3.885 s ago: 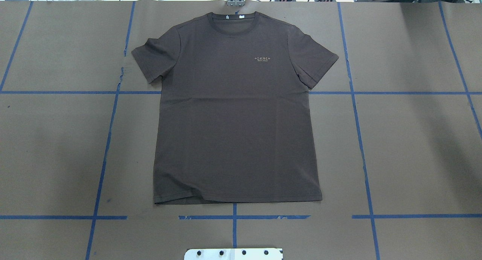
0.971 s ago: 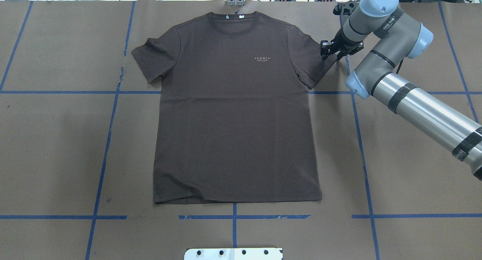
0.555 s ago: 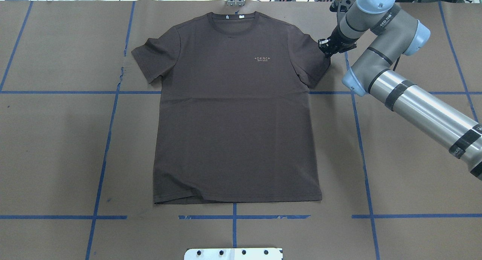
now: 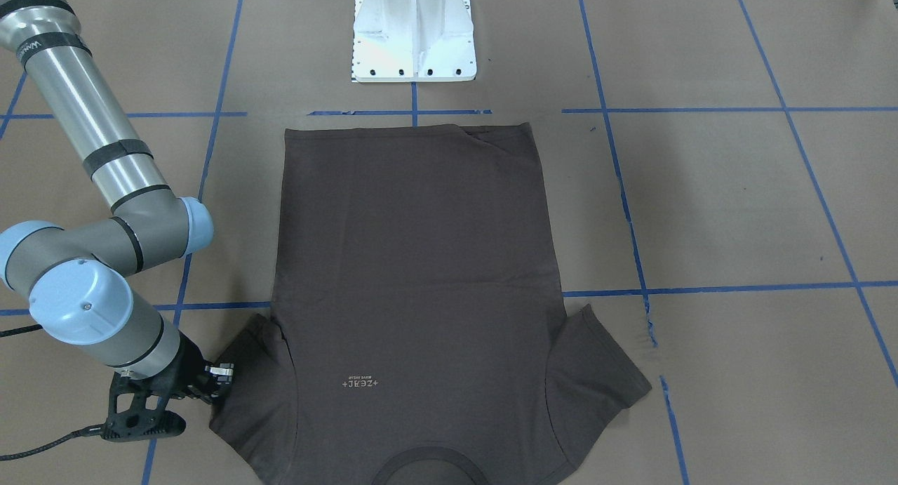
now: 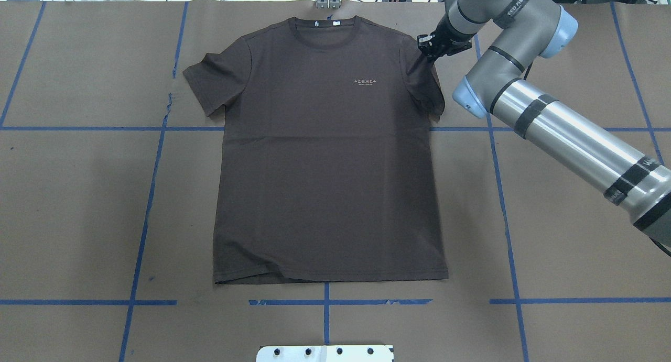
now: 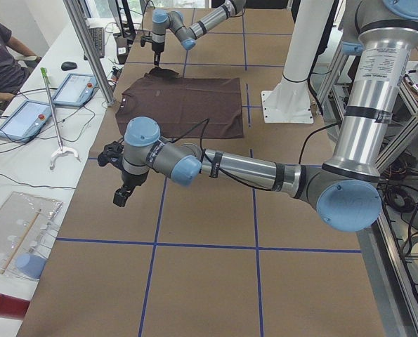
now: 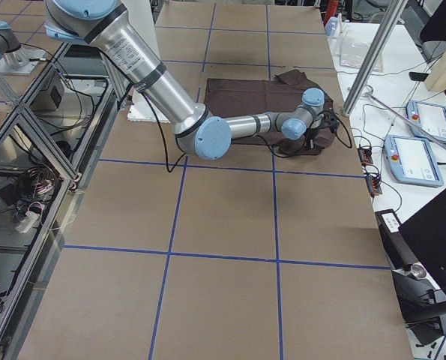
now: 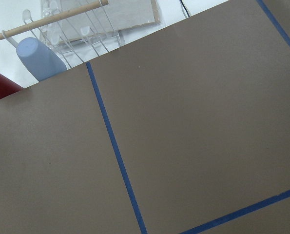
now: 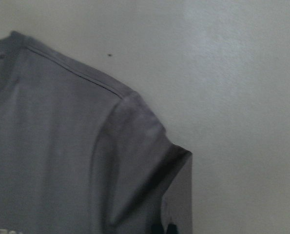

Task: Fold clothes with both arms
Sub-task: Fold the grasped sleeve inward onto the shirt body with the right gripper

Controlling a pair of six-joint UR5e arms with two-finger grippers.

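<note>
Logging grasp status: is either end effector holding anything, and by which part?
The right end effector pinches the T-shirt by the hem of one sleeve; the left end effector hangs apart from it.

The dark brown-grey T-shirt (image 5: pixel 330 157) lay flat, chest print up, collar away from the robot. The right hand (image 5: pixel 429 48) pinched the sleeve beneath it, which was raised and folded inward toward the shoulder; the other sleeve lay spread flat. The left hand (image 6: pixel 117 200) hung above bare tabletop (image 5: pixel 78 205), well apart from the shirt.
</note>
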